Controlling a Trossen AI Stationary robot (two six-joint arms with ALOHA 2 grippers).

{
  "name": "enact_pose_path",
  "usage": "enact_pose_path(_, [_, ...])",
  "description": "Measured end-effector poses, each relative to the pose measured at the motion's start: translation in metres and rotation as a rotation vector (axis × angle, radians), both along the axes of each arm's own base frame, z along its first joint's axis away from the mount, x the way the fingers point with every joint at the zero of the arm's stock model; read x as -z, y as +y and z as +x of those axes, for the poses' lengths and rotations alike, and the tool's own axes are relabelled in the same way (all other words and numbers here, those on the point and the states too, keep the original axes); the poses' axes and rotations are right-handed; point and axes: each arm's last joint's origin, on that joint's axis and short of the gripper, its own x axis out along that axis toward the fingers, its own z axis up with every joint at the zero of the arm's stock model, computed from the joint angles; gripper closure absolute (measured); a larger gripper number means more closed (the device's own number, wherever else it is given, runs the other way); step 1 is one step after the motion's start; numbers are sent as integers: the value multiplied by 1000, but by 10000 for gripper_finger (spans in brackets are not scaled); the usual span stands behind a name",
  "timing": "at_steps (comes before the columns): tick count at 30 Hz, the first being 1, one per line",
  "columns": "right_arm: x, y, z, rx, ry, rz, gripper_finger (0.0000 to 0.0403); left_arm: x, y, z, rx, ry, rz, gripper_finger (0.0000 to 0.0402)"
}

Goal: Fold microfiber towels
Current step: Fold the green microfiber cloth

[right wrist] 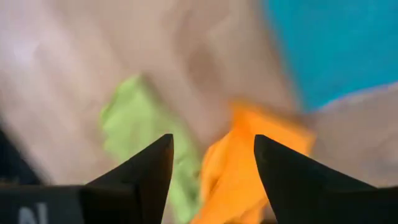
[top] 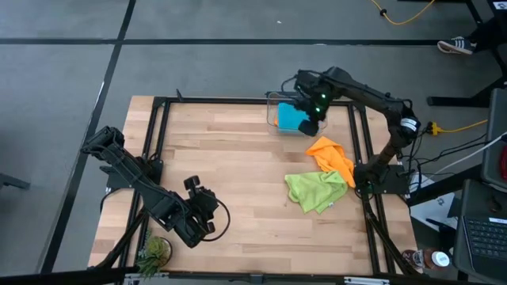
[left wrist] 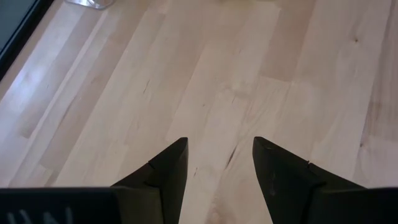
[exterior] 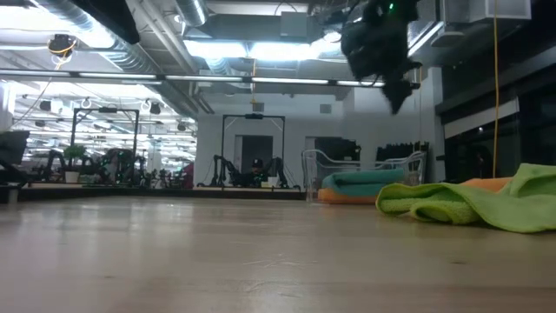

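Note:
A teal-blue towel (top: 291,117) lies folded in the clear plastic bin (top: 273,98) at the table's far side; in the low view the teal towel (exterior: 369,178) rests on an orange layer (exterior: 347,196). A crumpled orange towel (top: 333,153) and a crumpled lime green towel (top: 315,190) lie on the table's right part, touching each other. My right gripper (top: 310,119) hangs open above the bin's right end with nothing between its fingers (right wrist: 213,140). My left gripper (top: 207,222) stands open over bare wood (left wrist: 219,142) near the front left.
A black frame rail (top: 238,101) runs round the tabletop. A small green plant (top: 154,253) stands at the near left corner. Bare wood (top: 230,158) lies between the two arms. Beyond the table's right edge are cables and a bottle (top: 434,259).

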Motion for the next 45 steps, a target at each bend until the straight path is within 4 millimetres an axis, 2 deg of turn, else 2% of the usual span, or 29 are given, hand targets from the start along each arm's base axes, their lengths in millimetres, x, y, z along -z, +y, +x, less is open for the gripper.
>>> enact_pose_path(4, [-15,32,-17,-12,46,61,181,0,-1,1,0,-9,-8,229])
enact_pose_path(8, [-27,67,-43,-38,-17,17,181,0,-1,1,0,-10,-7,229])
enact_pose_path(10, [-26,82,-56,8,-54,-3,181,0,0,1,-4,-18,1,229])
enact_pose_path(14, [-9,104,-73,170,-140,-53,181,-2,0,3,-15,-63,28,229])
enact_pose_path(18, [28,122,-82,124,-186,-3,181,-3,-1,4,-24,-99,38,229])
enact_pose_path(24, [87,152,-80,216,-132,73,181,-4,-2,7,-32,-143,32,229])
enact_pose_path(28, [108,170,-67,208,-217,53,181,-6,-3,9,-40,-174,43,229])
enact_pose_path(33, [110,191,-49,168,-366,-22,181,-5,-4,11,-52,-209,51,229])
enact_pose_path(38, [107,208,-43,204,-352,-202,181,1,-7,14,-50,-196,69,229])
enact_pose_path(45, [111,235,-37,208,-299,-333,181,16,-11,22,-54,-169,97,229])
